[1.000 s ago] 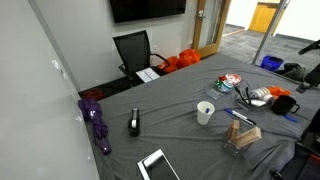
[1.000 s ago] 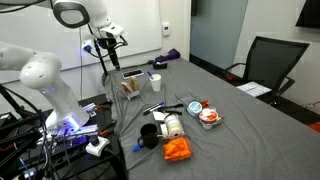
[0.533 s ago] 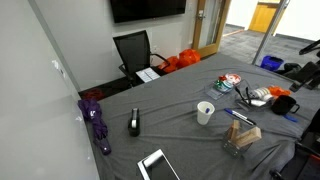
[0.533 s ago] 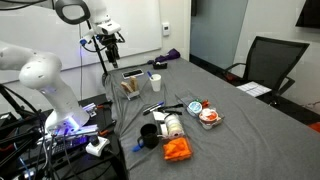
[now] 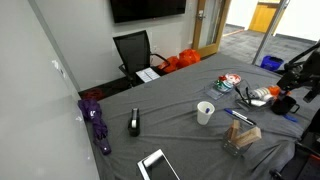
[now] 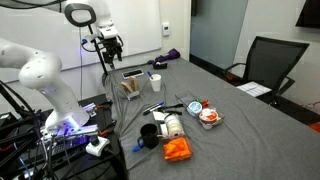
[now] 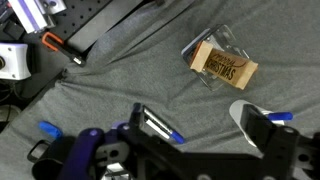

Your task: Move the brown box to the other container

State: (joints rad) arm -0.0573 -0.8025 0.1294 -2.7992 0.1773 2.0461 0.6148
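Grey cloth [image 7: 120, 80] covers the table and fills most of the wrist view.

1. Gripper [image 7: 205, 125]: it enters from the lower edge of the wrist view. The two dark fingers [image 7: 150, 122] stand apart, with a marker on the cloth between them and nothing held.
2. White cup [image 7: 243, 113]: it sits just beside the clear container [image 7: 196, 47] on the side nearer the gripper. One finger partly hides it.
3. Brown box [image 7: 224, 66]: it lies inside the clear container, beyond the fingertips and off the midline between them. It is well apart from both fingers.

In an exterior view the gripper [image 6: 108, 45] hangs high over the table, above and to one side of the clear container [image 6: 130, 75], touching nothing. The brown box [image 6: 130, 88] sits down inside that container. The white cup [image 6: 156, 81] stands upright just beside the container, on the side away from the robot base.

In an exterior view the brown box [image 5: 243, 131] shows through the container wall [image 5: 233, 147], and the white cup [image 5: 205, 112] is close by. A black device [image 5: 134, 123] lies past the cup, well apart from the container. A tablet [image 5: 158, 165] lies flat near the table edge, also well apart from the container.
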